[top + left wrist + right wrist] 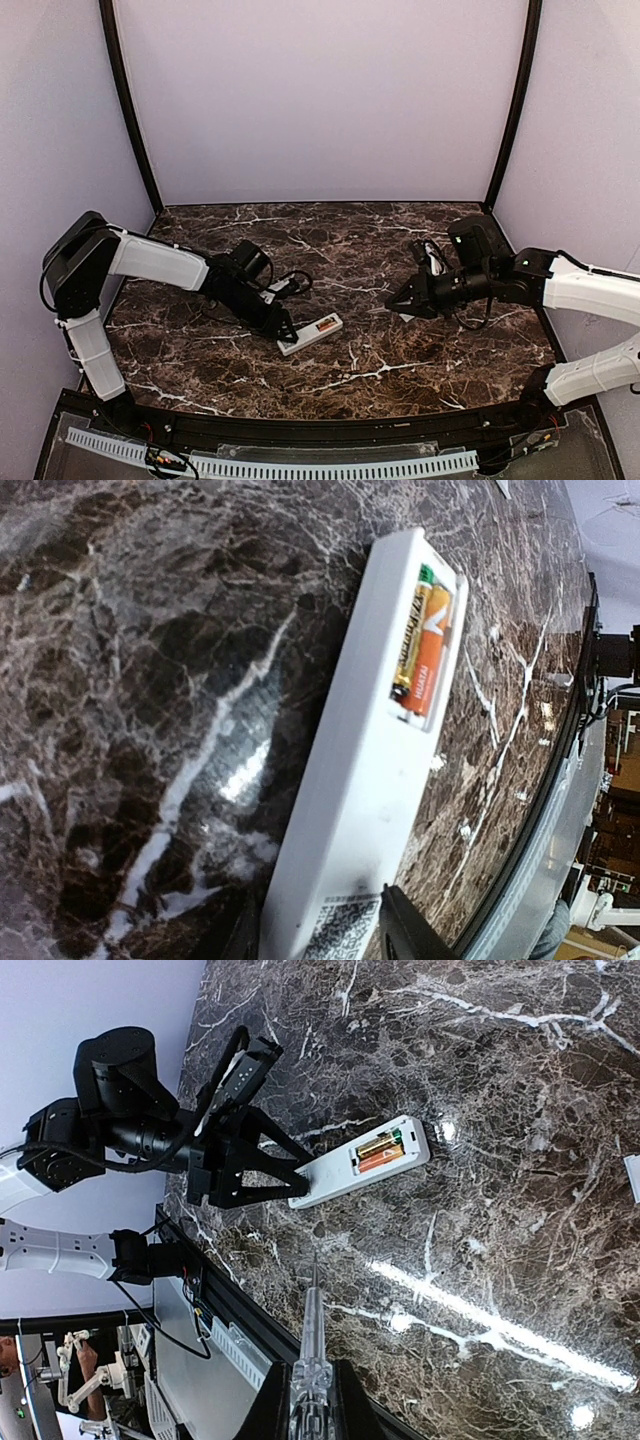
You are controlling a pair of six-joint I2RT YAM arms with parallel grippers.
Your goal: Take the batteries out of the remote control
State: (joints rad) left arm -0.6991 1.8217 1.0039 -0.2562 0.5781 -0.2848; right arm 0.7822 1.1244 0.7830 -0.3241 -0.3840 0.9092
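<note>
Marble-patterned bench point(420, 375) fills the enclosure, dark brown with white veins. From where I stand the left arm point(150, 262) reaches in low from its side, and the right arm point(590, 288) stretches across from the other. The remote control point(311, 334) lies back-up on the bench, a little left of the middle and towards the near edge. Its battery recess is uncovered. The left pincer point(322, 925) grips the end of the remote farthest from that recess, with a finger against each long edge. The right pincer point(310, 1400) hangs above the bench, well apart from the remote, closed narrow on a thin grey stick point(312, 1330) that points towards the handset. The batteries point(425, 645) sit side by side in the recess, one orange, one gold with a green tip. A small flat white piece point(632, 1175) lies on the bench, far from the remote.
</note>
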